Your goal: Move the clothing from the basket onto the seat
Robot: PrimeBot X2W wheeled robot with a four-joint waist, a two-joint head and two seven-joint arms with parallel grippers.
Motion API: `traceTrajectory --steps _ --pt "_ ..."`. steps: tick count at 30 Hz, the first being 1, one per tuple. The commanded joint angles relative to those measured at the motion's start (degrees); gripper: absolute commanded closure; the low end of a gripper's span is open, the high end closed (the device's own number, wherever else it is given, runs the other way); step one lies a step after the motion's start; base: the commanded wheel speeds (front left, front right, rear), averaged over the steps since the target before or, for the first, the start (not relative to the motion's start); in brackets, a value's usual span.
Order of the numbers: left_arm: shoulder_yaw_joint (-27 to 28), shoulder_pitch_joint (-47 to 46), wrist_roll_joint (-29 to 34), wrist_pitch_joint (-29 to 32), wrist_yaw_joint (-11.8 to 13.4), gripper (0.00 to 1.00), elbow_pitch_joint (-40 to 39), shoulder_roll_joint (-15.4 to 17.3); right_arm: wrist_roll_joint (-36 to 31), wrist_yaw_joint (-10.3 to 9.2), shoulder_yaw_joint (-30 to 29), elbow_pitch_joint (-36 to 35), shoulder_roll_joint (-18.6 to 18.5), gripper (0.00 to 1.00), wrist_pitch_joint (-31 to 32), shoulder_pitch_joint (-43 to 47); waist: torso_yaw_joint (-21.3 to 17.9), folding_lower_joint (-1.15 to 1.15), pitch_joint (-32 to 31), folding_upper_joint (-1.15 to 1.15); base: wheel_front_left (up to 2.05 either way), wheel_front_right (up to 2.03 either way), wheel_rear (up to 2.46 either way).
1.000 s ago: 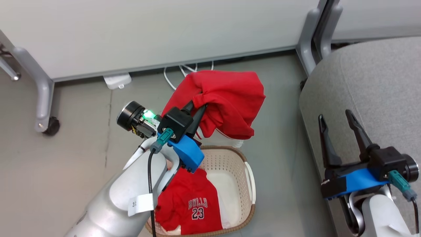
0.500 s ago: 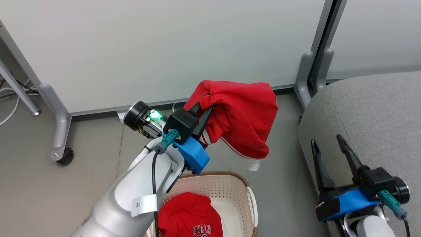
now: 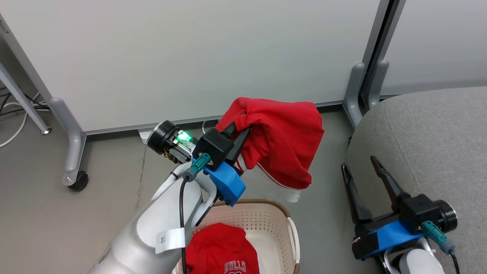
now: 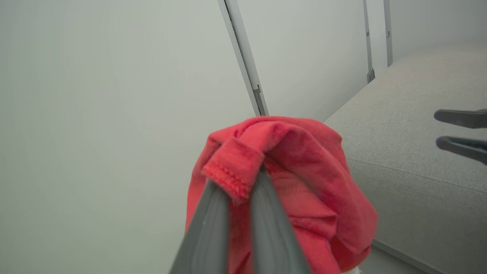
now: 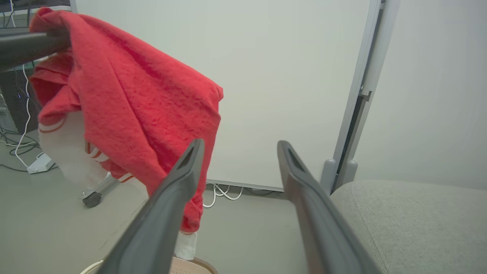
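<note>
Above the basket: a red garment (image 3: 281, 144) hangs bunched from the left end effector (image 3: 239, 127). Its fingers are pressed together on a hemmed fold of the cloth. The garment is clear of the basket (image 3: 262, 224) rim and over the floor (image 3: 95, 213), short of the seat.
Seat: the grey seat (image 3: 430, 144) stands on the robot's right. None of the clothing lies on the part that shows.
Right end effector (image 3: 359, 163): fingers spread apart with nothing between them. It hovers by the seat's near edge, near the hanging garment but not touching it.
In the basket: a red jersey (image 3: 222, 253) lettered "BULLS" lies against the left wall.
Progress: I judge it early. One piece is out and in the air, and nothing has been delivered.
Left to do: likely carry the held garment rightward over the seat and let it go. Then go back for the jersey and anything beneath it.
Cut off: the basket's lower half runs past the bottom edge of the head view, and the left forearm covers part of it. The seat also runs out of frame.
Hard to tell: what sort of garment is held, since it is too crumpled to say. White trim with red stripes shows on its underside in the right wrist view. Whether more clothing lies under the jersey cannot be told.
Buried: the left fingertips vanish into the cloth.
</note>
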Motion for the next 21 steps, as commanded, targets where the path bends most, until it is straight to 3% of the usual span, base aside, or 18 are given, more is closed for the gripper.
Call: traceTrajectory --steps 1,14,21 --pt "0.5 0.3 0.2 -0.3 0.0 1.00 -0.1 -0.1 0.1 0.01 1.2 -0.3 -0.4 0.00 -0.2 -1.1 0.0 0.00 0.1 -0.01 0.00 0.00 0.00" --pt "0.5 -1.6 1.3 -0.3 -0.4 1.00 -0.1 -0.8 1.2 0.01 14.6 2.0 -1.3 0.00 -0.2 -10.0 0.7 0.00 2.6 -0.01 0.00 0.00 0.00" --pt "0.1 -2.8 1.9 -0.3 -0.8 1.00 -0.3 -1.5 0.9 0.01 18.6 5.7 -0.7 0.00 -0.2 -17.1 1.9 0.00 4.5 -0.01 0.00 0.00 0.00"
